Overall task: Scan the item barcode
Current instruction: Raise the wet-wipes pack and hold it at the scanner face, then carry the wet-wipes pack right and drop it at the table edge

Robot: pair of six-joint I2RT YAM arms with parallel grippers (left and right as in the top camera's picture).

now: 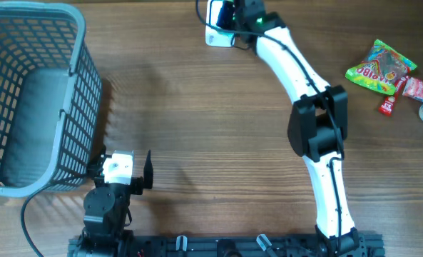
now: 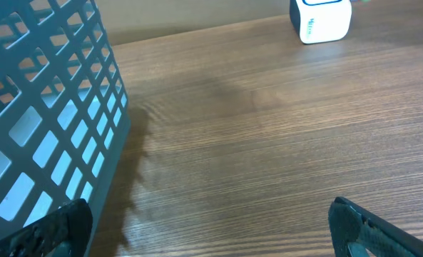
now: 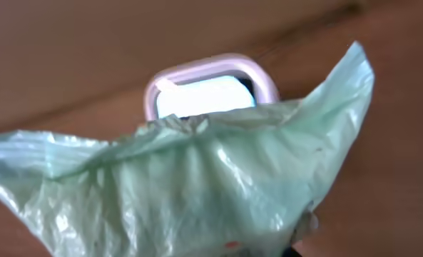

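- My right gripper (image 1: 234, 16), top centre of the overhead view, grips the pale green packet (image 3: 190, 185) and holds it just in front of the scanner (image 3: 207, 89) window, presumably to present its barcode.
- My left gripper (image 2: 211, 239) sits wide open at lower left, beside the basket (image 1: 75, 78), out of the way.

The left arm (image 1: 104, 207) sits folded at the near left edge. The left gripper (image 1: 123, 160) points toward the far side with its jaws spread wide. The right arm (image 1: 318, 135) rises from its near right base, bends at the elbow and stretches to the far centre. There the right gripper (image 1: 236, 14) pinches a pale green bag (image 3: 197, 193).
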